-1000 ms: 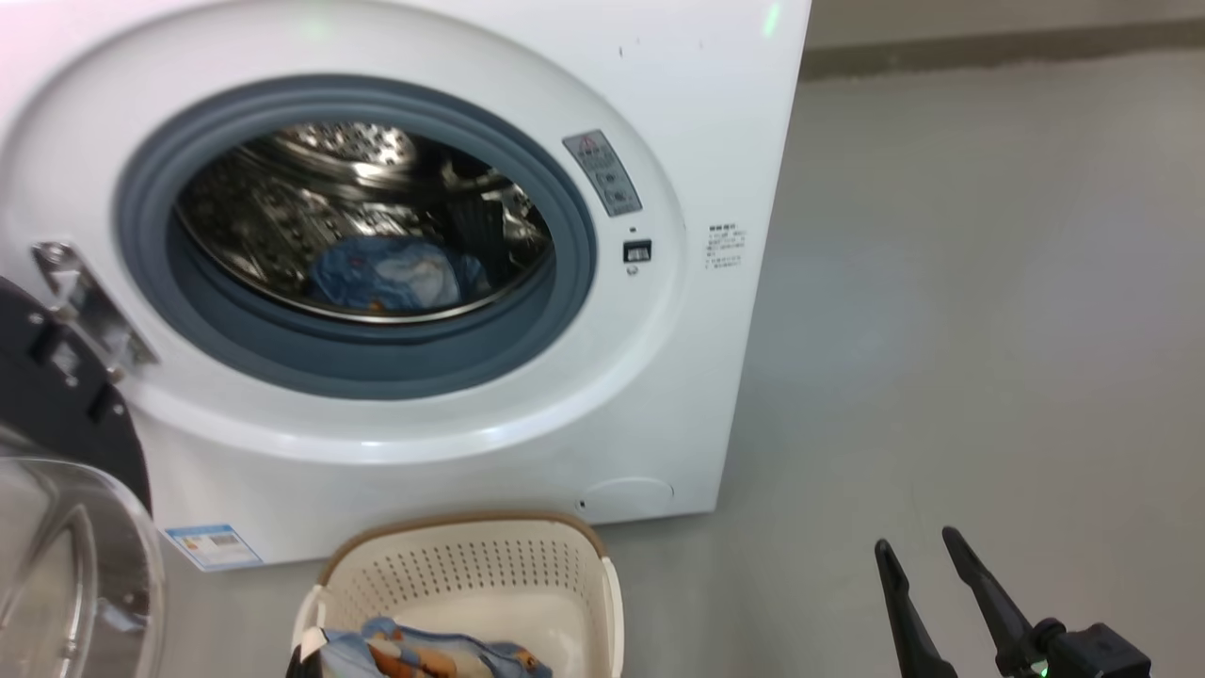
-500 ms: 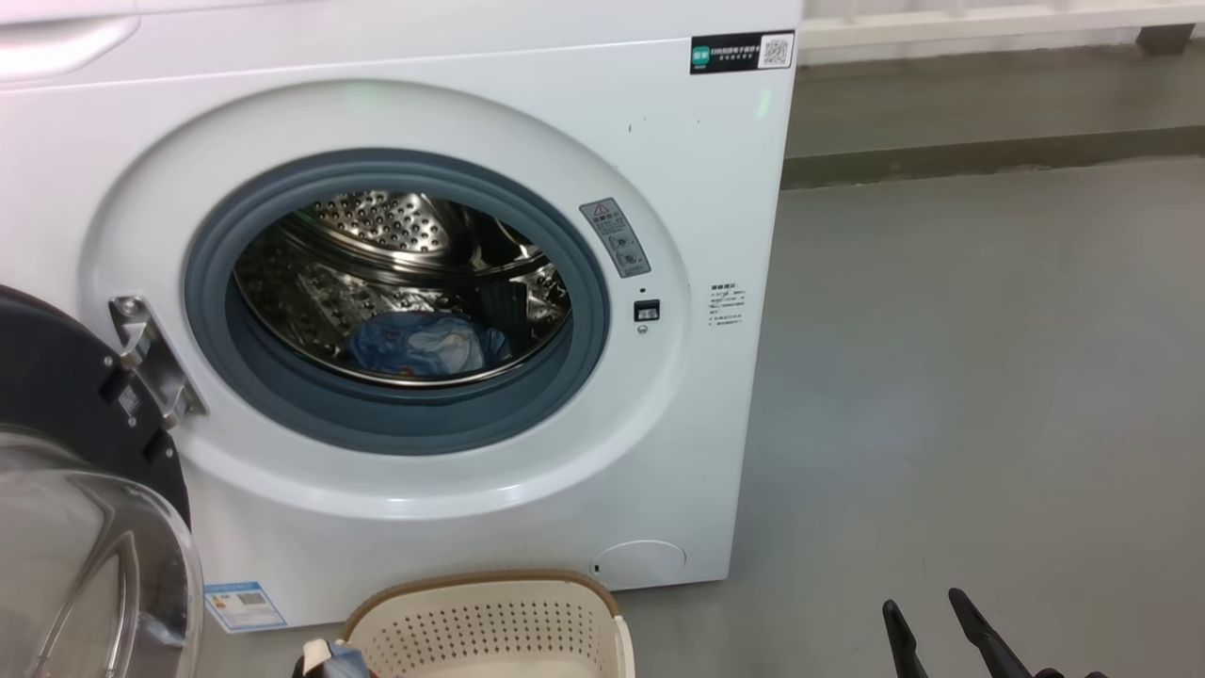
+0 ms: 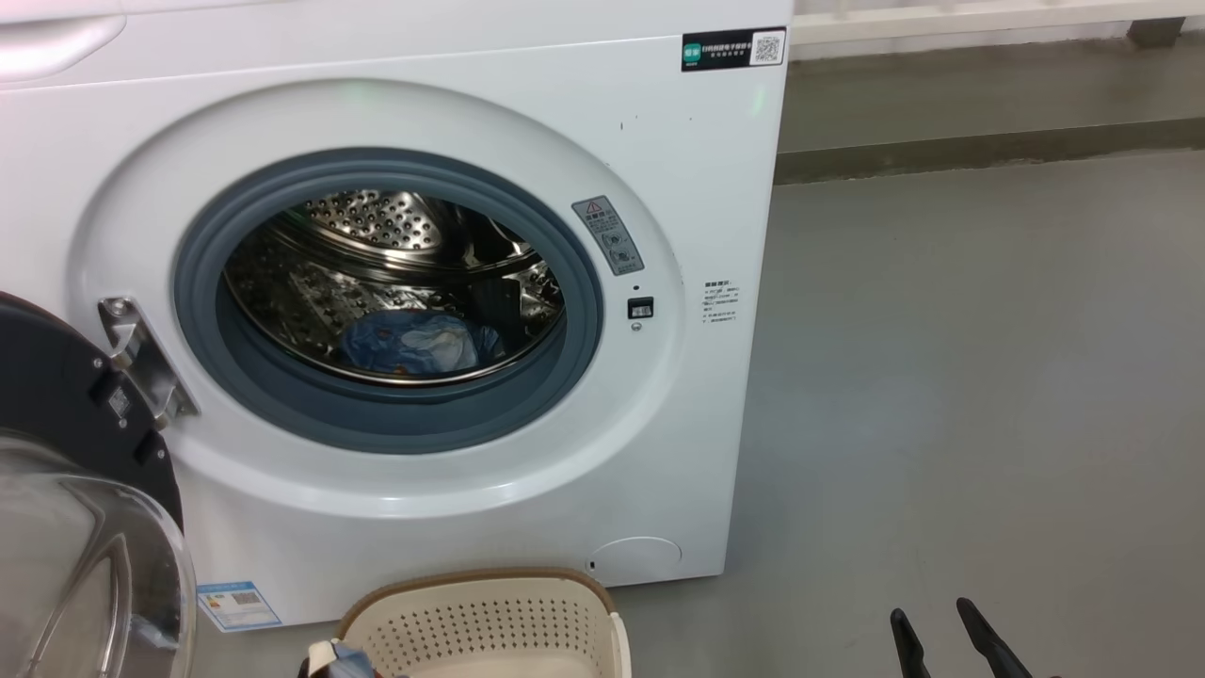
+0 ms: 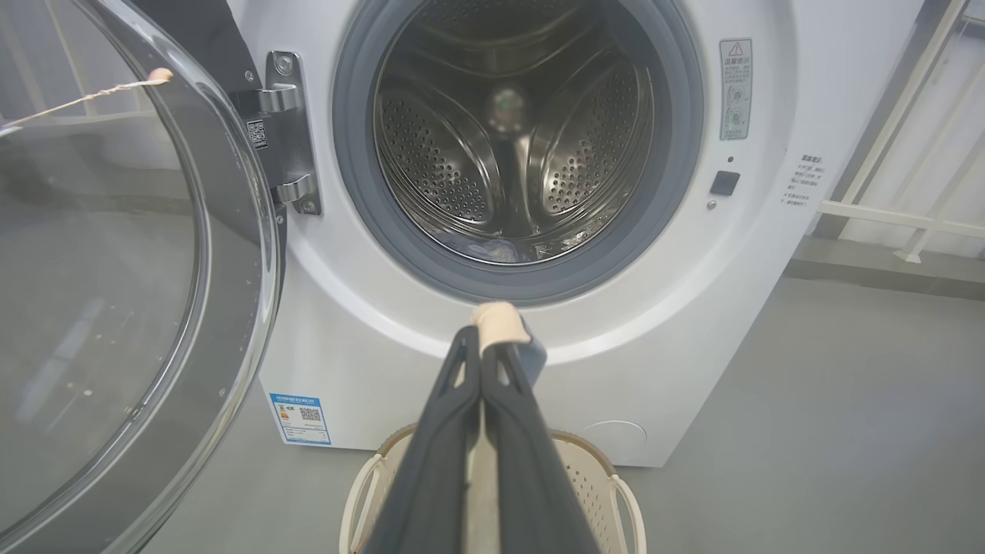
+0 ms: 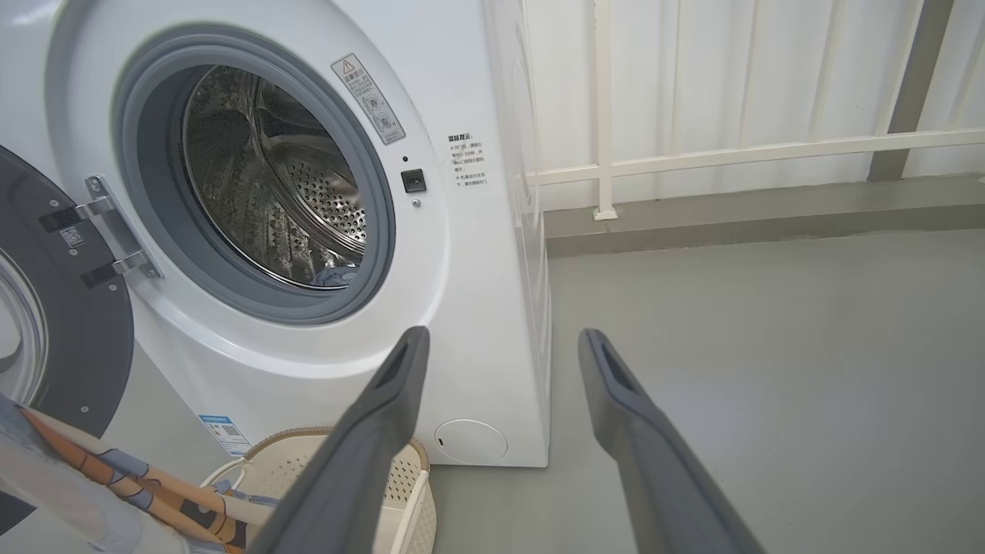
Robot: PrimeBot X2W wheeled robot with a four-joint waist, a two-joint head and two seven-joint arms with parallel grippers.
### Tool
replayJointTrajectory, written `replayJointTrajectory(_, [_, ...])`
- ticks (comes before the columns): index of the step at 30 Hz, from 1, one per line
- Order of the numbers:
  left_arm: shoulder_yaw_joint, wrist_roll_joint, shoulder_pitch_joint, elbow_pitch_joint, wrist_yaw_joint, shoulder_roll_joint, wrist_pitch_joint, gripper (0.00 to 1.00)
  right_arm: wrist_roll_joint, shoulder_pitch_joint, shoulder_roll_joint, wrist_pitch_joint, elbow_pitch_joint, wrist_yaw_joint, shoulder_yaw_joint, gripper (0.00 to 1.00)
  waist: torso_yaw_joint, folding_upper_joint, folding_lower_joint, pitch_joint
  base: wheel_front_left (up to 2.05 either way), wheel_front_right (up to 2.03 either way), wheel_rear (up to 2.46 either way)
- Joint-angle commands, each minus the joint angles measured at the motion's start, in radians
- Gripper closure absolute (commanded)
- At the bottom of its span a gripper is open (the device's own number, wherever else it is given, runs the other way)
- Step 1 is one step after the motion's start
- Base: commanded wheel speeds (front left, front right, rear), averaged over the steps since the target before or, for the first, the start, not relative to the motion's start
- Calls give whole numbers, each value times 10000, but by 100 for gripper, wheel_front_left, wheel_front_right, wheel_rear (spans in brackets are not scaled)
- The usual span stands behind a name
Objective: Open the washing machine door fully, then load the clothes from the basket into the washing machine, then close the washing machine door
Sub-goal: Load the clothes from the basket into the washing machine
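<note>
The white washing machine (image 3: 565, 113) stands with its black washing machine door (image 3: 56, 395) swung wide open to the left, the glass bowl (image 4: 115, 269) facing out. Blue and white clothes (image 3: 414, 344) lie low in the steel drum. In front of the machine sits the cream basket (image 3: 490, 617). In the left wrist view my left gripper (image 4: 489, 338) is shut on a piece of the clothes (image 4: 500, 319), held above the basket (image 4: 608, 492) and just below the drum opening. That blue bear-print cloth (image 5: 115, 477) hangs at the lower left of the right wrist view. My right gripper (image 5: 500, 338) is open and holds nothing, to the right of the basket (image 5: 400, 477).
Bare grey floor (image 3: 941, 377) stretches to the right of the machine. A low grey kerb (image 3: 988, 151) and a white railing (image 5: 731, 150) run along the back wall. The open door takes up the space left of the basket.
The head camera has tilted up, so the machine and basket sit lower in the picture and the basket's cloth has slipped out of frame. The clothes in the drum have not moved.
</note>
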Motion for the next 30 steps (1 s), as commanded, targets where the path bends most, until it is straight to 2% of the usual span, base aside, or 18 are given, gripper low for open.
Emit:
replayJointTrajectory(1, [293, -63, -282, -251, 63, 24, -64, 100, -119, -259, -141, -48, -268, 16, 202, 0, 9, 0, 0, 25, 0, 0, 0])
replayJointTrajectory(17, [343, -147, -402, -207, 92, 24, -65, 100, -122, -371, -37, -48, -257, 16, 279, 0, -157, 0, 0, 230, 0, 0, 0])
replayJointTrajectory(25, [361, -389, -865, -74, 166, 24, -65, 100, -100, -540, 43, -48, -281, 16, 319, 0, -693, 0, 0, 430, 0, 0, 0])
replayJointTrajectory(30, [526, -229, -1381, 53, -38, 24, -65, 100, -97, -686, 93, -48, -334, 16, 280, 0, -1216, 0, 0, 682, 0, 0, 0])
